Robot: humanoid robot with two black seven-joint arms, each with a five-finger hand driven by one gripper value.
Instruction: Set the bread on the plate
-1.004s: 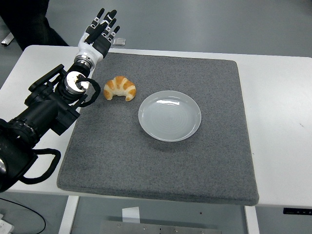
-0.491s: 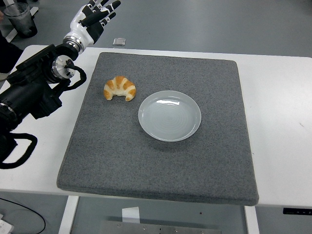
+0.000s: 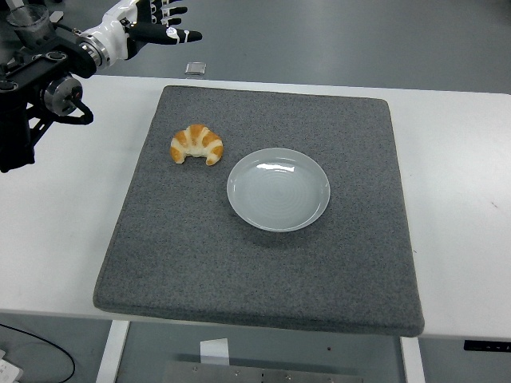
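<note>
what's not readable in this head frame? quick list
- Right arm: not in the head view at all.
- Left hand: slightly cut by the top edge, but most of it shows, fingers spread; it holds nothing visible.
- Small object on the floor beyond the table: too small to identify.
- Clear container at top left: cropped by the edge, contents unclear.
- Croissant: underside hidden against the grey mat.
- Plate: fully visible.

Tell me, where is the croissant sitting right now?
In the head view the croissant lies on the grey mat, towards its far left part, just left of the empty white plate and not touching it.
</note>
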